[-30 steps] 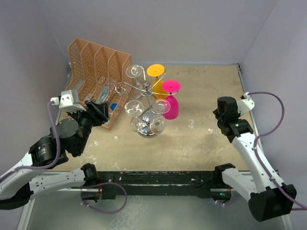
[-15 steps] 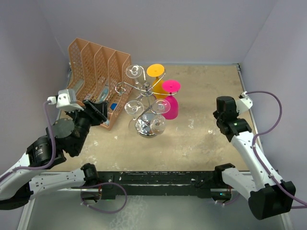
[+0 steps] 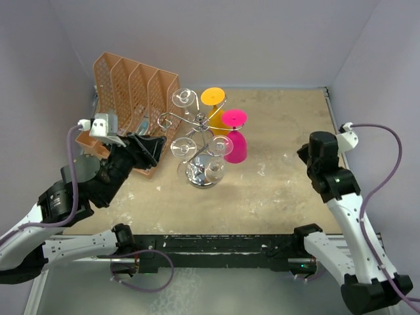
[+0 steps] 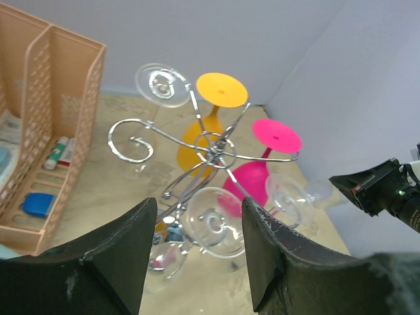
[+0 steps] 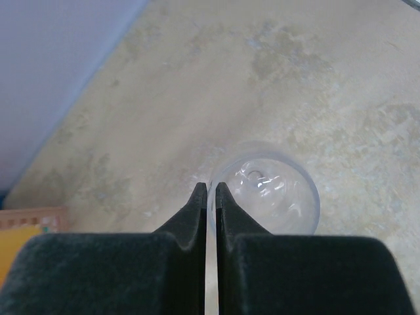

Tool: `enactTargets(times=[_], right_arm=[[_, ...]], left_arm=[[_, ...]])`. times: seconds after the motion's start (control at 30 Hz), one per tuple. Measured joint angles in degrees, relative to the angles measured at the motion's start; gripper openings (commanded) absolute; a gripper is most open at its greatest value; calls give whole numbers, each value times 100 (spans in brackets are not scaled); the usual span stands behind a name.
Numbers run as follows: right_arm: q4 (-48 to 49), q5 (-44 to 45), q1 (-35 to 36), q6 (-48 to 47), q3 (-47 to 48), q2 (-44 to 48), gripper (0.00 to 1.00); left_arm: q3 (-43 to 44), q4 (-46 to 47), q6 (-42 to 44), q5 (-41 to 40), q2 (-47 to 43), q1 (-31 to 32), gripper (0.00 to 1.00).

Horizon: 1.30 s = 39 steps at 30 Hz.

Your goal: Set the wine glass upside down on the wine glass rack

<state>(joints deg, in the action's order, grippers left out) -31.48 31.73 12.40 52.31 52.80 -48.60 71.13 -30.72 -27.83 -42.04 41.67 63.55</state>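
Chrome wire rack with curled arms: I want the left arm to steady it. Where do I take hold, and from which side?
Likely the chrome wire rack's empty curled arm on the orange plastic file organizer side, approached from the left by the open left pincer. That wire looks bare and reaches toward the pincer; wine glasses crowd the other arms.

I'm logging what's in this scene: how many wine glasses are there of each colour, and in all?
Clear wine glasses: 4, one of them at the right gripper
Orange wine glass: 1
Pink wine glass: 1
Total: 6
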Motion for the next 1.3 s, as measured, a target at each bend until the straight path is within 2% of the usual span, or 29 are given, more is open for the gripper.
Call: enactTargets(times=[0.23, 0.43, 0.7, 0.83, 1.03, 1.3], right_arm=[[507, -614, 0, -114, 361, 1010, 0], [1451, -1220, -4, -122, 446, 1718, 0], [2920, -1943, -11, -31, 164, 2566, 0], [3565, -2409, -11, 74, 22, 2721, 0], [4000, -2876, -11, 144, -90, 2726, 0], [4437, -3342, -11, 157, -195, 2728, 0]], left_arm=[[387, 684, -227, 503, 568, 0, 54], [588, 1808, -669, 1325, 1231, 0, 54], [459, 3827, -1941, 2103, 2371, 0, 57], [459, 4535, -2507, 2288, 2918, 44, 57], [518, 5147, -3110, 2203, 3724, 304, 58], [603, 5499, -3550, 1217, 4019, 922, 58]])
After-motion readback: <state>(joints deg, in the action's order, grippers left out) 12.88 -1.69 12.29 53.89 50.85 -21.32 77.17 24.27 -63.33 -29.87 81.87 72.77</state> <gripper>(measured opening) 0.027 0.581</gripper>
